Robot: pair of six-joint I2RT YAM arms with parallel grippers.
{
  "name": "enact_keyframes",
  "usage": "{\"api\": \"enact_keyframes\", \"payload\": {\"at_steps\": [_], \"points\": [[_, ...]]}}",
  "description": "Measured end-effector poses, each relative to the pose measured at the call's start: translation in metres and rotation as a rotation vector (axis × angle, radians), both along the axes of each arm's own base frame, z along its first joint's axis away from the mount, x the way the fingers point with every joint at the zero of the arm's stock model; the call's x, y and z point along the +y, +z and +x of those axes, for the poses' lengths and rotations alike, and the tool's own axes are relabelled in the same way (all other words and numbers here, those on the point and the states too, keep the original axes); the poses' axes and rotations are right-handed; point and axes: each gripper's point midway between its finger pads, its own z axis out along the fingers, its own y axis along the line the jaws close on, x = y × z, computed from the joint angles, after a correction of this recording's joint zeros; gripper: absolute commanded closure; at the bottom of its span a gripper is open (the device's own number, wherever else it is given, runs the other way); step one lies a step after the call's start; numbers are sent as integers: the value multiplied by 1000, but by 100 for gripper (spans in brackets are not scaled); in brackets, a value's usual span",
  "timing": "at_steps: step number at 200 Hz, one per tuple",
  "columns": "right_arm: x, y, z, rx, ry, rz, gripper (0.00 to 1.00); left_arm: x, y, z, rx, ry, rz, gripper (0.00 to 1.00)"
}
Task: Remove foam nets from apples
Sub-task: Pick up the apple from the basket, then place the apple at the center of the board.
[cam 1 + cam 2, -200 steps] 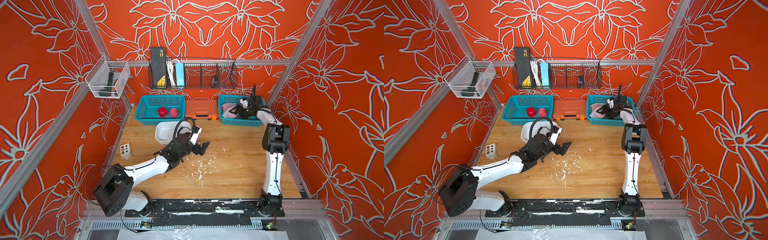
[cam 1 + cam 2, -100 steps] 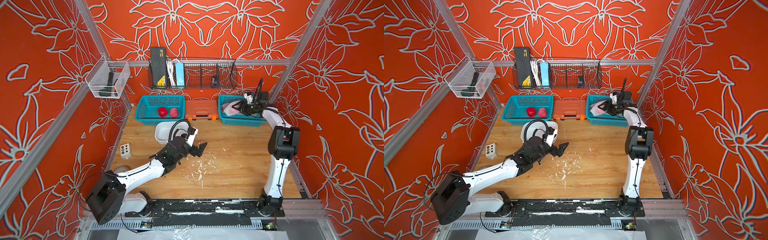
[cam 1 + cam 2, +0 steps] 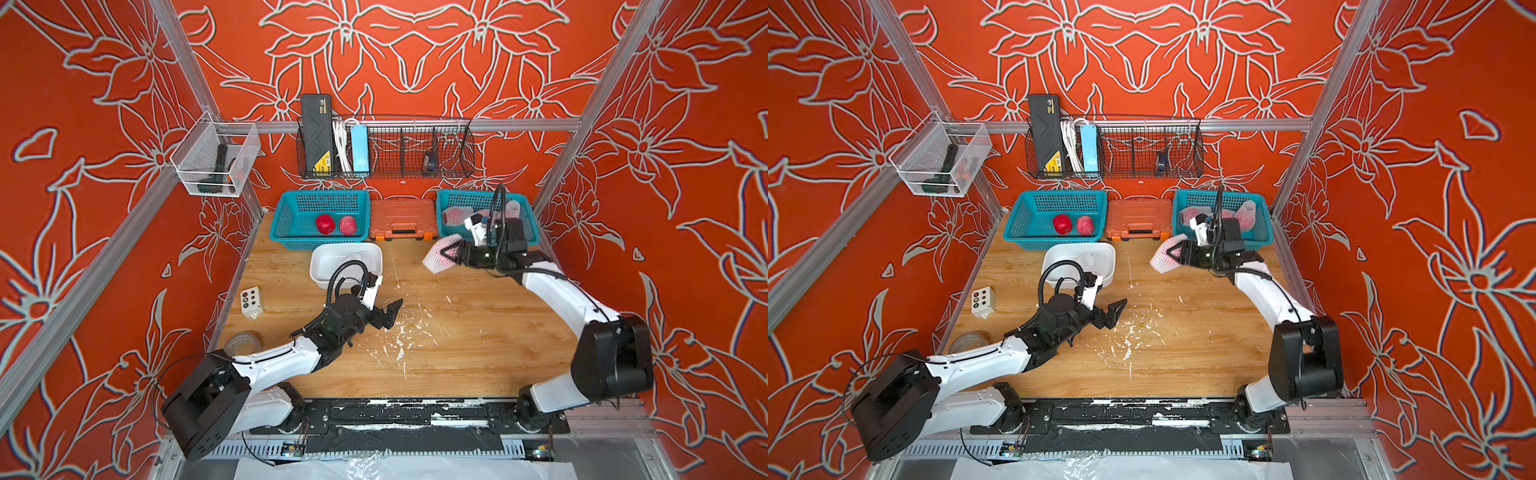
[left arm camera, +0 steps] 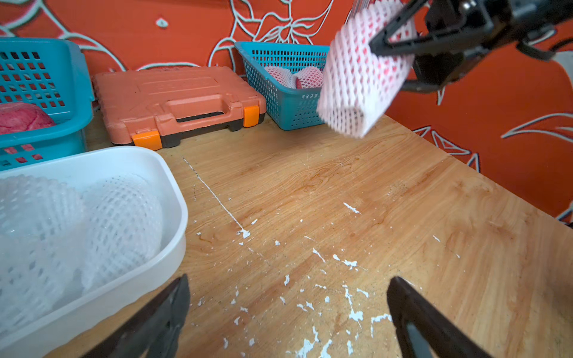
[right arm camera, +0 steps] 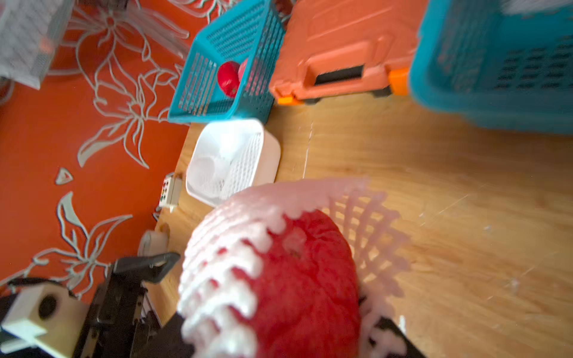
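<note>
Right gripper [image 3: 445, 257] is clamped on a netted apple [image 3: 434, 259], held in the air right of centre in both top views, just in front of the right basket [image 3: 441, 198] and over the table [image 3: 478, 332]. The right wrist view shows the foam net [image 5: 223, 248] open at 1 end with the red apple [image 5: 307, 279] poking out; the jaws pinch through the net, not on skin. Left gripper [image 3: 392, 313] is spread wide and empty, low over the table at centre, just in front of the white tray [image 3: 316, 270] and well apart from the held apple. The tray holds loose nets [image 4: 121, 217], looks like 2. 2 bare apples [image 3: 325, 223] sit in the left basket [image 3: 278, 232] at upper left of the table. More netted apples [image 3: 455, 215] are in the right basket, count unclear. Risks: soft foam under the jaws could let the apple slip out the open end, drop and roll. If the left gripper pulls where the right pinches, the net likely stretches or tears. A too-deep left grab would catch apple as well as net. The arms could clash when they close in.
</note>
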Motion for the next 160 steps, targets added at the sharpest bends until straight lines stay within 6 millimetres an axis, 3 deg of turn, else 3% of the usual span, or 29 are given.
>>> {"api": "enact_keyframes", "payload": {"at_steps": [34,62,92,116,137,160], "points": [[2,-38,-45,-58,13,-211,54,6,-13,-3,14,13,16,3],[-2,-48,-64,-173,2,-384,55,9,-22,-1,22,34,31,3],[2,-55,-71,-256,12,-515,55,8,-33,1,32,36,50,3],[7,-76,-71,-266,42,-630,53,6,-41,2,47,30,71,3],[16,-94,-75,-270,82,-702,53,3,-39,2,39,13,62,3],[27,-95,-78,-310,100,-713,49,-1,-37,2,29,-1,48,3]]}}
